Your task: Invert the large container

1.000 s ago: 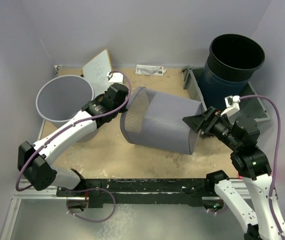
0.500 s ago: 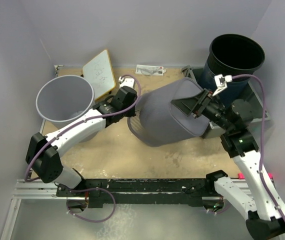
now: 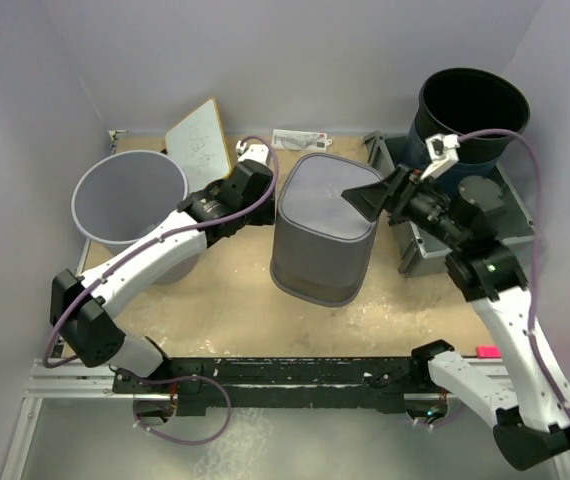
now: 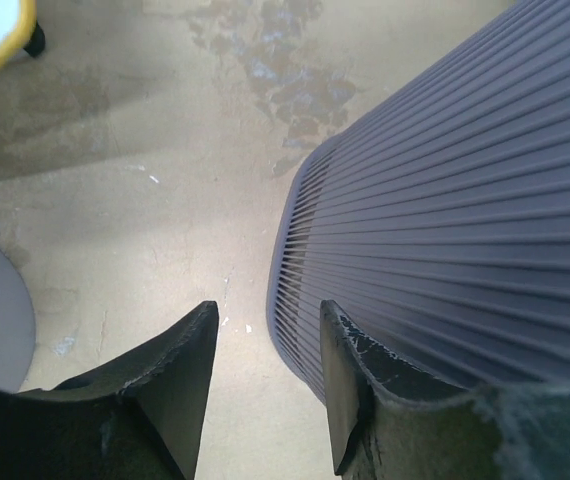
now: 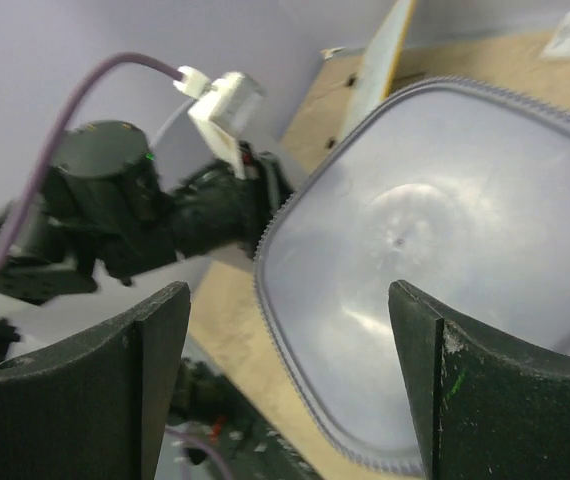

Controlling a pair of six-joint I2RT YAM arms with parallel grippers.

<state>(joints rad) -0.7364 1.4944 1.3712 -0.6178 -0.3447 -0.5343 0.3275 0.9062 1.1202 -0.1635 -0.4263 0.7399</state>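
The large container (image 3: 323, 225), grey and ribbed, stands mouth down in the middle of the table with its flat base facing up. My left gripper (image 3: 265, 200) is by its upper left side, well above the rim. In the left wrist view the left gripper (image 4: 267, 310) is open with only the tabletop between the fingers, and the container's ribbed wall (image 4: 465, 200) runs just past the right finger. My right gripper (image 3: 353, 198) hovers over the base. In the right wrist view the right gripper (image 5: 287, 290) is wide open above that smooth base (image 5: 415, 250), holding nothing.
A round grey bin (image 3: 130, 195) stands at the left beside my left arm. A tall dark bin (image 3: 470, 110) is at the back right, above a grey tray (image 3: 435, 250). A small whiteboard (image 3: 198, 140) and a packet (image 3: 300, 140) lie along the back wall.
The container has swung from lying on its side to standing mouth down. My left jaws have widened beside its wall. My right gripper has risen and moved left over the base.
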